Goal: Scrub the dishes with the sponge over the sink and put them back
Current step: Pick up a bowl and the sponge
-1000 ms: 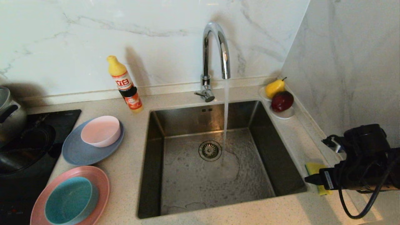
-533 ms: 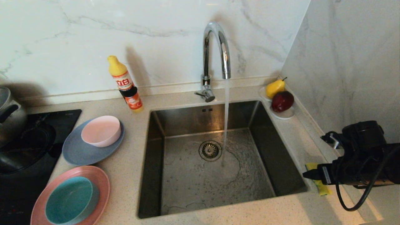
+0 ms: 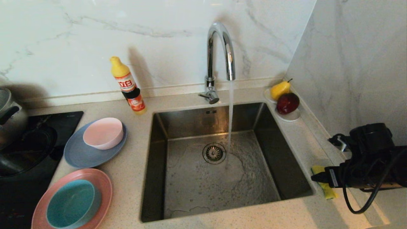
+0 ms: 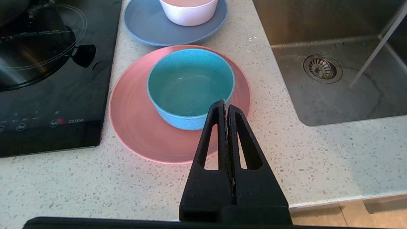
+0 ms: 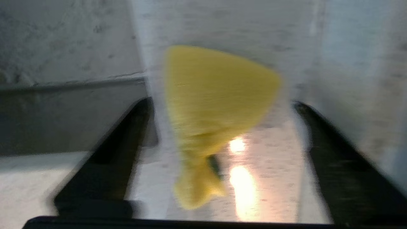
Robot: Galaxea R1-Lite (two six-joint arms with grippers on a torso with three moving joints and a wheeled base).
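We are looking at a speckled pale countertop [image 3: 127,171] running along a white marble wall [image 3: 159,38]. A yellow bottle of dish soap [image 3: 128,86] with a red label is standing upright near that wall. At the far left, a steel pot [image 3: 8,111] is sitting on a black induction cooktop [image 3: 35,133]. In the right corner, a yellow pear [image 3: 279,89] and a dark red apple [image 3: 287,103] are resting together, touching, on a small white dish [image 3: 290,117].

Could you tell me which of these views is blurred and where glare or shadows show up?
Right wrist view: smeared throughout, the sponge a soft yellow shape, bright glare on the counter beside it. Head view: sharp; the detergent bottle casts a shadow on the marble wall. Left wrist view: crisp, teal bowl evenly lit.
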